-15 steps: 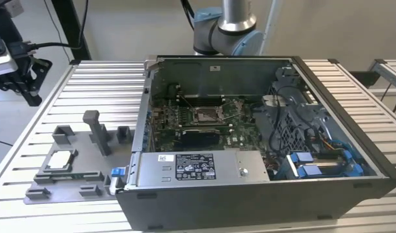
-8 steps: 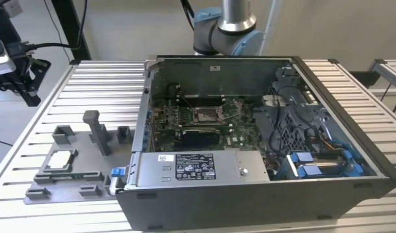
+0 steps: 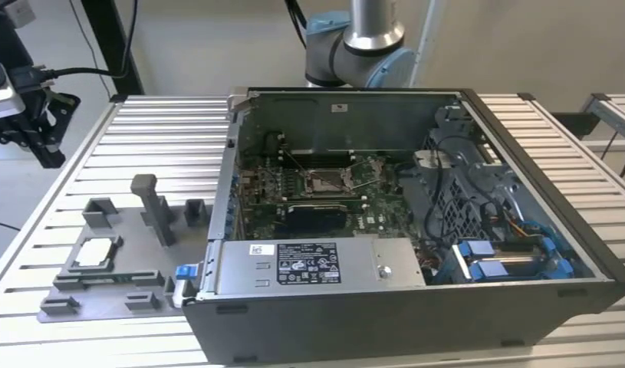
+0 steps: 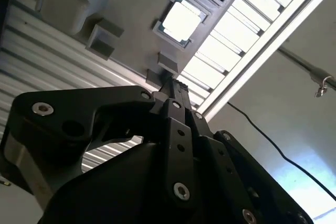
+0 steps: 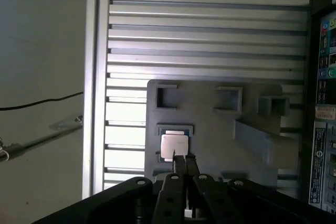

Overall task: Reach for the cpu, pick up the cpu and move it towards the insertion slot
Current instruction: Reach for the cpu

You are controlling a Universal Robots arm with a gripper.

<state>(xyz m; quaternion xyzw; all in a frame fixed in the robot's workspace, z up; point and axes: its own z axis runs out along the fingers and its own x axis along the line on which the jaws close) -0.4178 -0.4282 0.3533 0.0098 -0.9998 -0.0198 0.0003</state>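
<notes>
- Gripper (image 5: 184,159) first: the two fingers were open with nothing between them, so open and empty.
- In the exterior view it hung high at that view's left, above the edge of the slatted table (image 3: 159,138), well apart from anything on it.
- The cpu (image 5: 174,146) lay flat in its square pocket on the grey fixture plate (image 5: 210,129), silvery top up. In the first wrist view the fingertips lined up with its near edge, but I judged that to be line of sight only, not contact.
- Further out, the plate sat just beside the open computer case (image 3: 394,322), on the exterior view's left of it.
- Inside the case, the insertion slot (image 3: 327,180) showed its metal frame and dark centre on the green board, and I saw nothing seated in it.
- My read on progress: the reach was only beginning. The cpu was not yet grasped or lifted, and the carry to the slot was all left to do.
</notes>
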